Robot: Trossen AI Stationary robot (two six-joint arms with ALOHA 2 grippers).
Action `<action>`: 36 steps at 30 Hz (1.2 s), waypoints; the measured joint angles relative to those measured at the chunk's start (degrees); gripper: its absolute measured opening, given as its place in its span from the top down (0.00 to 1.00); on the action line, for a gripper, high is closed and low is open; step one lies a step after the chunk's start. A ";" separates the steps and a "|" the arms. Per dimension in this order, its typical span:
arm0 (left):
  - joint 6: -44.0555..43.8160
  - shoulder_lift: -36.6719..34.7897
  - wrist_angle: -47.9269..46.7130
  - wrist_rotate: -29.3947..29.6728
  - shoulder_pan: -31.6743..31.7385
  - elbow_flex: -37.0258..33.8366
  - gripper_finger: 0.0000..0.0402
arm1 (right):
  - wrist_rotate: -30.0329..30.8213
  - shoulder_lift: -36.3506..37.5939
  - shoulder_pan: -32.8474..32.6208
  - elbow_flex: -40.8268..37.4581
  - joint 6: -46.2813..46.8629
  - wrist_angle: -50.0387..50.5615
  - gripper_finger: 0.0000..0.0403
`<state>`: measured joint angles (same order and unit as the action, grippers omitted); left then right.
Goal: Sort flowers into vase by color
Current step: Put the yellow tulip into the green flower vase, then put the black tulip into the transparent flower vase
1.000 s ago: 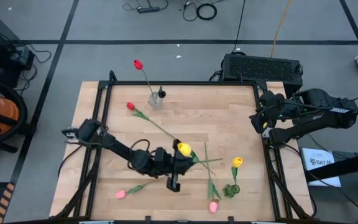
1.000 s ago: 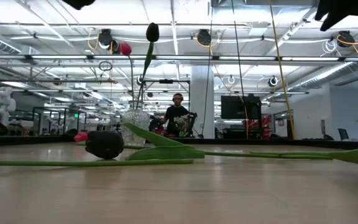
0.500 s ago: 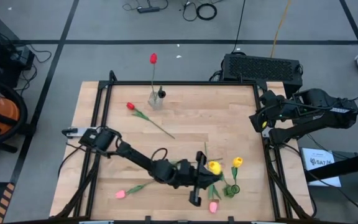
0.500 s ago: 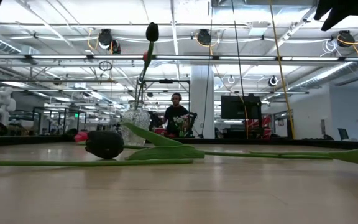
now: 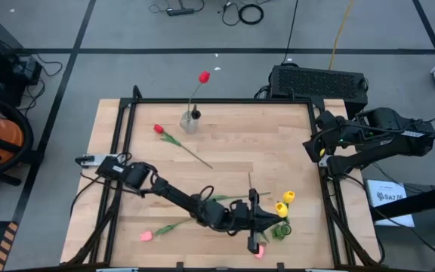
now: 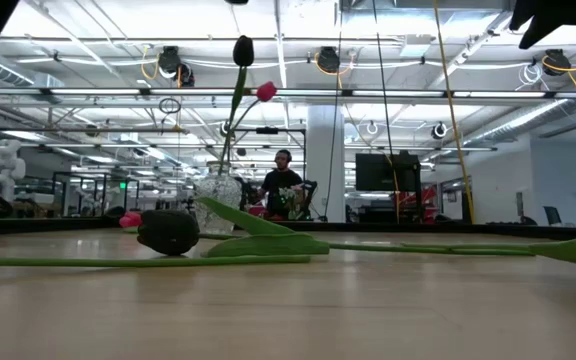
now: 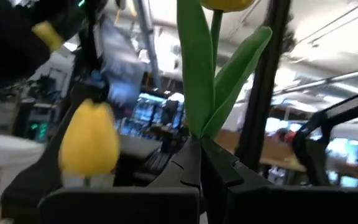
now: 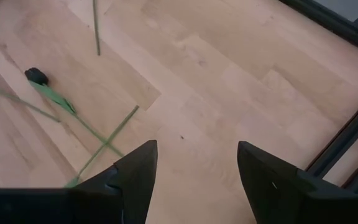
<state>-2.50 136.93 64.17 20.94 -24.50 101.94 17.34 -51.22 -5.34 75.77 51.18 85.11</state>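
Left hand (image 5: 257, 221): near front edge of surface (image 5: 278, 136), clamped on stem of yellow tulip (image 5: 281, 209), beside green vase (image 5: 282, 231) holding a second yellow tulip (image 5: 288, 196).
Right hand (image 5: 313, 148): fingers apart, holding nothing, at right edge.
Clear vase (image 5: 189, 121), far edge: red tulip (image 5: 203, 77).
Loose on surface: red tulip (image 5: 158, 129), pink tulips (image 5: 146, 236).

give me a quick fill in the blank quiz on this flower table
1. The left gripper is shut on the stem of a ____ tulip.
2. The glass vase holds a tulip whose head is ____.
3. The right gripper stands ____ over bare wood.
4. The tulip head at the table's front-left corner is ____.

Missing words: yellow; red; open; pink
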 joint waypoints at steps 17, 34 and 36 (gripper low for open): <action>-3.90 0.65 -13.25 0.36 0.10 0.12 0.87 | -2.57 0.00 0.00 -0.02 -2.38 -0.01 0.47; -6.65 -0.91 -30.02 0.96 -0.01 1.63 0.62 | -2.47 0.00 0.00 -0.04 -7.40 -1.77 0.47; -8.64 -3.13 -35.84 2.82 -0.10 1.67 0.62 | -2.47 -0.15 0.00 -0.07 -8.34 -4.24 0.47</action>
<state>-11.14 133.80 28.33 23.76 -24.60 103.61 14.87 -51.37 -5.34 75.70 42.83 80.87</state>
